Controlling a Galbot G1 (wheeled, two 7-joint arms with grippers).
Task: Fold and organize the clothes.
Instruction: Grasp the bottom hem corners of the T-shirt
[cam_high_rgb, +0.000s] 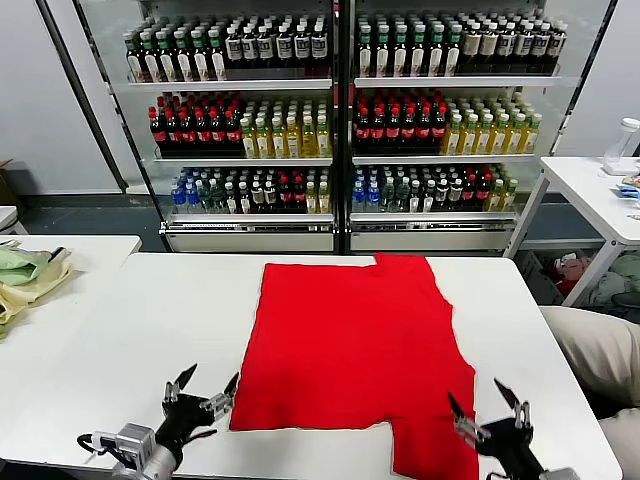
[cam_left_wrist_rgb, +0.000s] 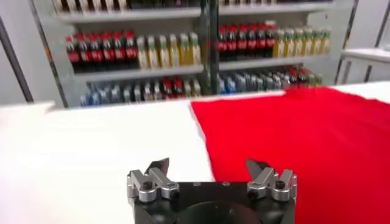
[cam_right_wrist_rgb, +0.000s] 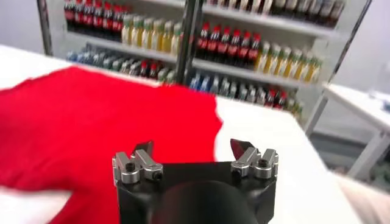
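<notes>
I see the red T-shirt (cam_high_rgb: 360, 350) lying flat on the white surface (cam_high_rgb: 120, 330), plain side up, between my two grippers and reaching away from them toward the far edge. One sleeve sticks out at the far edge and the other at the near edge, on the right side.

My left gripper (cam_high_rgb: 202, 391) is low at the near edge of the surface, just beside the near left corner of the shirt. Its fingers (cam_left_wrist_rgb: 153, 172) are spread wide and they hold nothing. In the left wrist view the bare surface is under and ahead of one finger, and the edge of the red cloth starts close to the other finger, but I cannot tell if it touches.

My right gripper (cam_high_rgb: 485, 408) is also low at the near edge, just beside the near sleeve of the shirt. Its fingers (cam_right_wrist_rgb: 141, 154) are spread wide too, and empty. In the right wrist view the red cloth lies ahead of one finger and the bare surface ahead of the other.

Beyond the surface, far ahead of both grippers, stands a glass fridge (cam_high_rgb: 340, 120) full of bottles. Well to the left of the left fingers, on another table, lies a pale green and yellow cloth pile (cam_high_rgb: 25, 278).
</notes>
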